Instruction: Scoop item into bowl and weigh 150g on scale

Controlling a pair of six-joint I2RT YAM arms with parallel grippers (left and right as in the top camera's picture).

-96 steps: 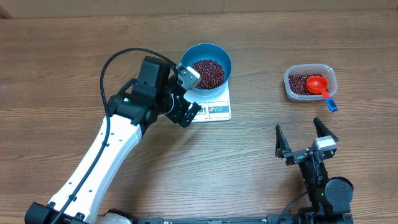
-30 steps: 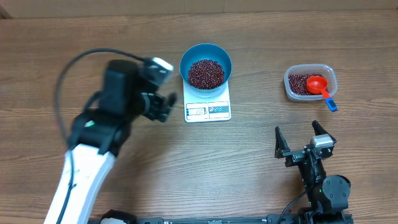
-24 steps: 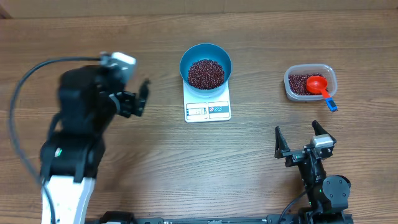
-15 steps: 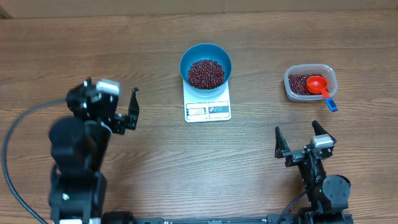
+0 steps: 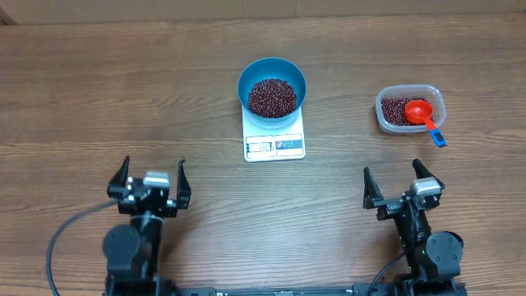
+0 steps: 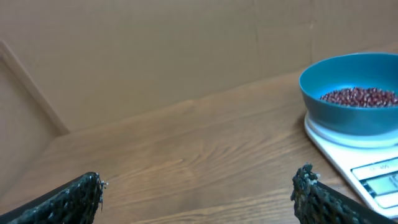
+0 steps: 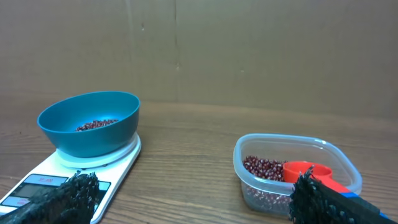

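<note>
Lower left: left gripper (image 5: 153, 165) spread wide, empty. Upper centre: blue bowl (image 5: 246, 78) of beans (image 5: 272, 97) atop the scale (image 5: 275, 145). Upper right: clear tub (image 5: 380, 105) with red scoop (image 5: 419, 111). Lower right: right gripper (image 5: 393, 168) spread, empty.

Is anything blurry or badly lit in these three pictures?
Overhead view: left gripper motion-blurred, the rest sharp, evenly lit, no harsh shadows around the bowl. Left wrist view: its near fingers look soft, the scale clear. Right wrist view: its fingers soft too, the tub sharp.
</note>
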